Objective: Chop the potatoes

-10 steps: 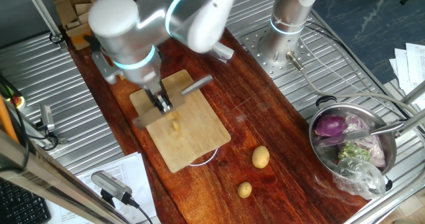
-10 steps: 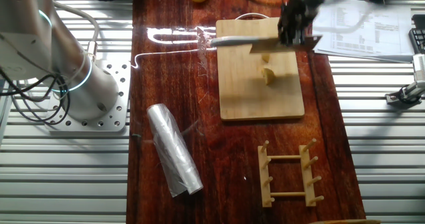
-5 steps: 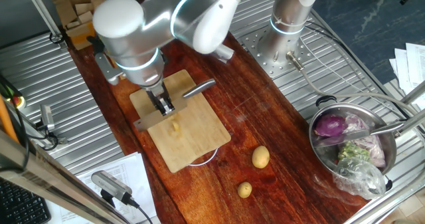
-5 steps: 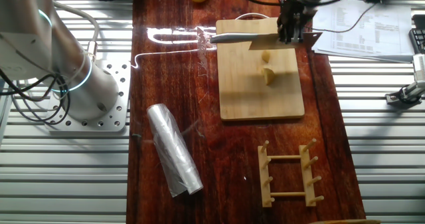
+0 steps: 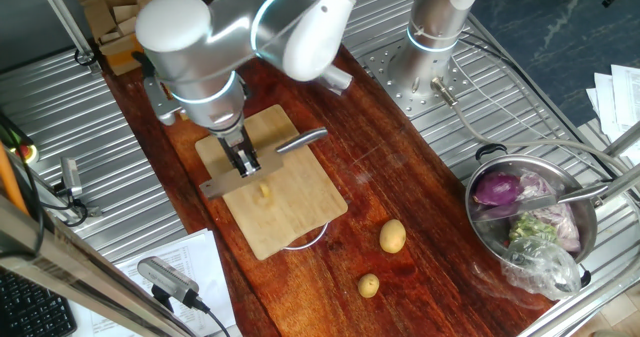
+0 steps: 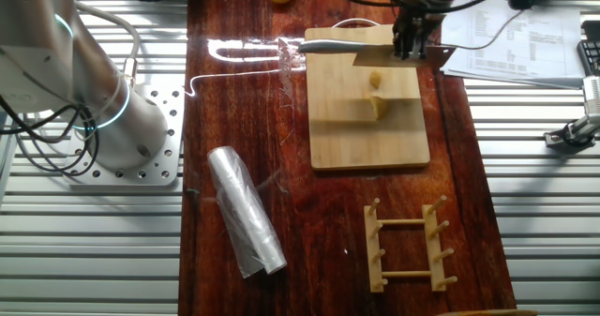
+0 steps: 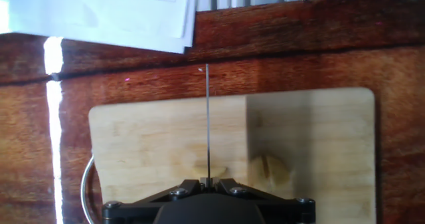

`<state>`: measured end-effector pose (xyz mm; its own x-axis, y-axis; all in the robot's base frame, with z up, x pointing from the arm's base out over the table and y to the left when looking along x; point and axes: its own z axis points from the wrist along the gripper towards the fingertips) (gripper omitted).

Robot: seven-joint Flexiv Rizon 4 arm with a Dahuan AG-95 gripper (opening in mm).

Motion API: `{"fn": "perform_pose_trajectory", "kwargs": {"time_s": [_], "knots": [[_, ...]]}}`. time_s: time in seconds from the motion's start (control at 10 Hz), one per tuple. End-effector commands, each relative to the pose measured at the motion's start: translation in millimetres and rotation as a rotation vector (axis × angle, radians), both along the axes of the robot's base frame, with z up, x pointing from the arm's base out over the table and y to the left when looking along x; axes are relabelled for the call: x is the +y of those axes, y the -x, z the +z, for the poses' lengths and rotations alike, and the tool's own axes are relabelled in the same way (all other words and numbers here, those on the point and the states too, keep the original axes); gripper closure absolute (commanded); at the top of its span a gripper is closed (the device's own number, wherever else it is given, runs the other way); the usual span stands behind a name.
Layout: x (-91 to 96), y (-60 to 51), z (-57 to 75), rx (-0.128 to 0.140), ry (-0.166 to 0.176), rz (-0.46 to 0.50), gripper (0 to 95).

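A bamboo cutting board [image 5: 305,212] [image 6: 356,138] [image 7: 146,141] lies on the dark wooden tabletop. Small pale-yellow potato pieces rest on it [image 5: 263,190] [image 6: 379,107] [image 6: 375,79] [image 7: 273,167]. My gripper [image 5: 243,159] [image 6: 410,39] [image 7: 207,182] is shut on a cleaver, blade down over the board. Its blade [image 5: 225,182] [image 6: 398,55] shows edge-on as a thin line [image 7: 207,117] in the hand view. The metal handle [image 5: 300,139] [image 6: 328,46] sticks out sideways. The blade stands beside the potato pieces.
Two whole potatoes [image 5: 392,236] [image 5: 369,285] lie on the table beyond the board. A steel pot [image 5: 490,239] holds vegetables. A plastic-wrapped roll [image 6: 246,224], a wooden rack [image 6: 408,246], papers [image 7: 99,11] and a second arm's base [image 6: 122,128] surround the board.
The gripper with the cleaver has shifted slightly towards the board's end with the wire loop, and the handle has turned a little. The potato pieces have not moved.
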<state>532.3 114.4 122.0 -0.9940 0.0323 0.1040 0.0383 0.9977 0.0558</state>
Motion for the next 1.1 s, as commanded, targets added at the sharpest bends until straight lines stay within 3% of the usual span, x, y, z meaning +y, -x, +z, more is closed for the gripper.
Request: {"fn": "perform_pose_trajectory", "kwargs": {"time_s": [0.1,0.4,1.1], "knots": [[6.5,-0.5,-4.3,0.004,0.002,-0.007,95.0],[13.1,-0.1,-8.1,0.004,0.012,-0.012,95.0],[8.4,5.9,-13.2,0.001,0.021,-0.007,95.0]]}}
